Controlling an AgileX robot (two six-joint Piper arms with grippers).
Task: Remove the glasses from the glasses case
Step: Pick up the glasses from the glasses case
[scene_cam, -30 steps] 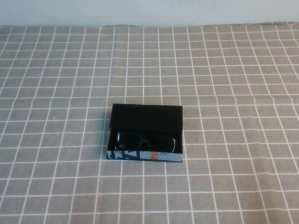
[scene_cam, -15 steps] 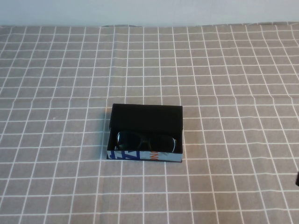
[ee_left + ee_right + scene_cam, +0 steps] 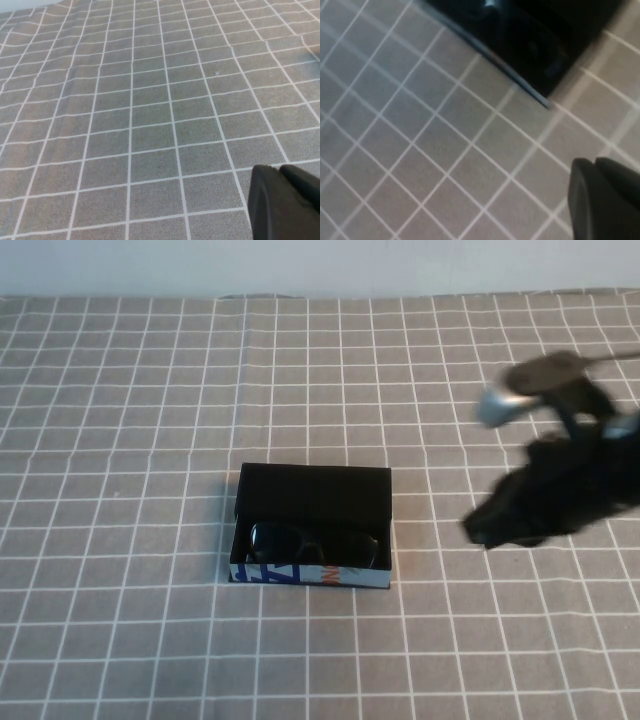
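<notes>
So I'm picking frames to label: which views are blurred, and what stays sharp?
High view: the right gripper is a smear at the right, while the glasses case and glasses are crisp. Right wrist view: streaky throughout. Left wrist view: sharp tablecloth, left gripper at the corner.

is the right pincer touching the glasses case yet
No: in the high view the right pincer hangs off to the right of the glasses case, with bare checked cloth between them.
</notes>
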